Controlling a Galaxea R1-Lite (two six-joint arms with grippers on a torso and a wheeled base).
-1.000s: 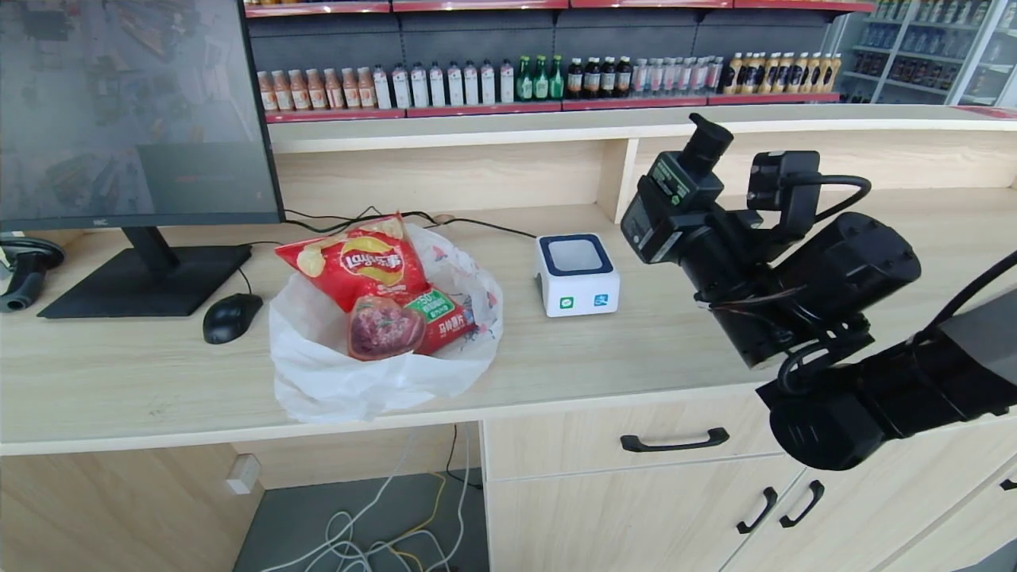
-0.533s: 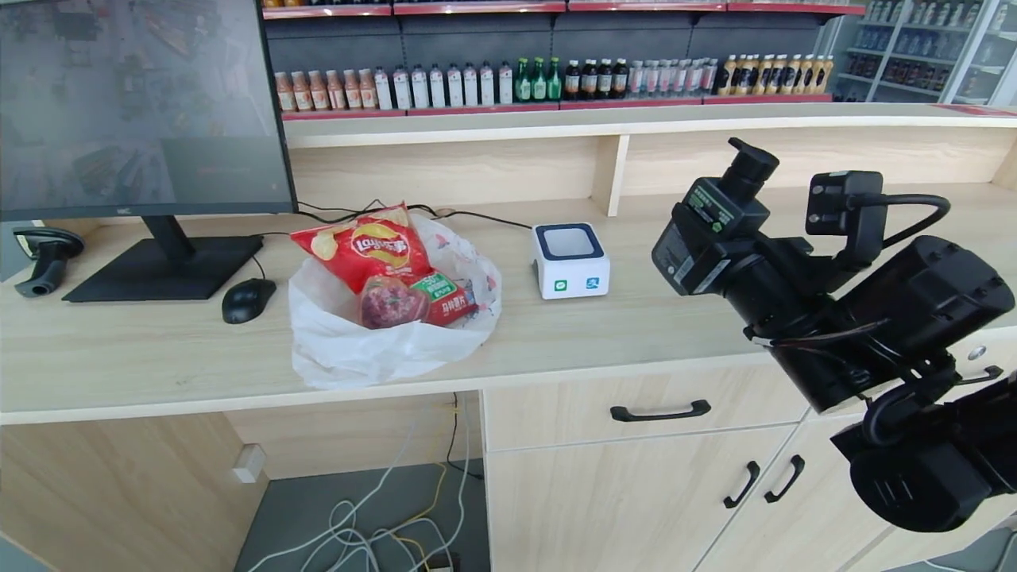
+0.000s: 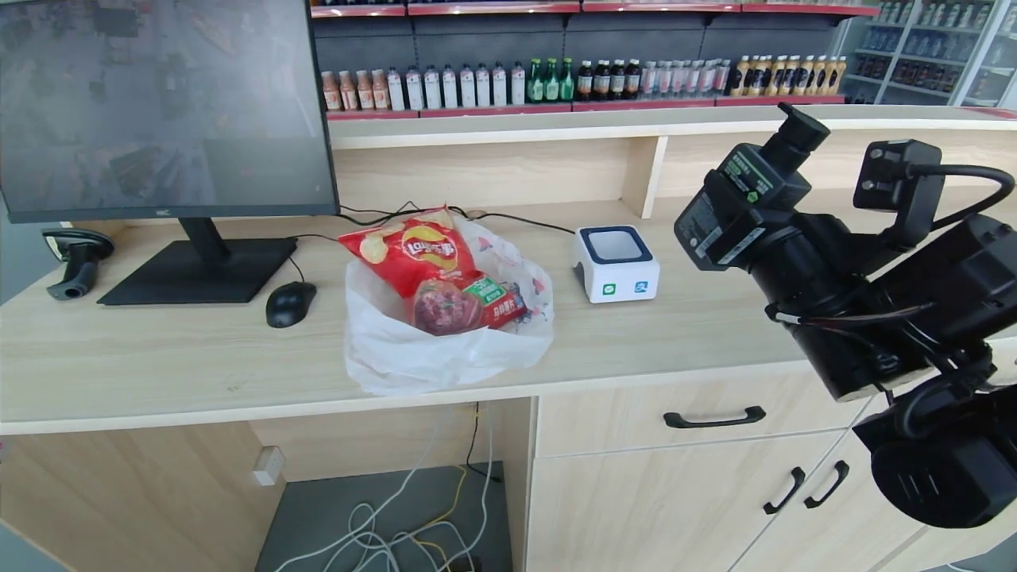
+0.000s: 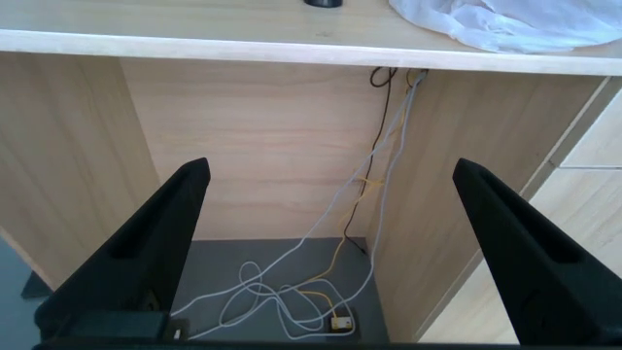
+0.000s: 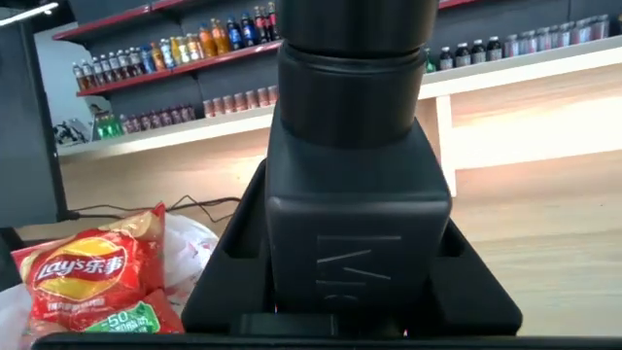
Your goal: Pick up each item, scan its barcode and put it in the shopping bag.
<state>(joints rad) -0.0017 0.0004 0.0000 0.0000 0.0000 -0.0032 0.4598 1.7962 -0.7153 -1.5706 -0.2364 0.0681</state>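
Two snack packs sat in the white shopping bag (image 3: 413, 361) in the head view. One was a red chip bag (image 3: 413, 250) that stuck up out of the top. The other was a round dark red pack (image 3: 441, 306) leaning on the front of it. The shopping bag lay on the wood counter (image 3: 159, 357), near the front edge. A black mouse (image 3: 290, 304) sat just beside the bag on its left, and past that stood a big dark screen (image 3: 159, 103). A small white scanner box (image 3: 616, 262) with a blue rim sat to the bag's right, a little apart from it. The right gripper (image 3: 739, 199) hung in the air over the right part of the counter, well apart from the bag. It was closed on a black block.

In the left wrist view, the left gripper (image 4: 330, 175) was down low, below the counter's front edge. Its two black fingers (image 4: 155, 253) were spread wide with nothing between them. Behind them were a wood panel (image 4: 262, 136) and some loose cables (image 4: 282, 297) on the grey floor. A bit of the shopping bag (image 4: 505, 21) showed on the counter.

In the right wrist view, the right gripper (image 5: 355, 194) held a big black block close to the camera. Beside it, the red chip bag (image 5: 87, 277) poked out of the shopping bag (image 5: 199, 238). Rows of bottles (image 5: 194, 39) stood on a shelf behind.
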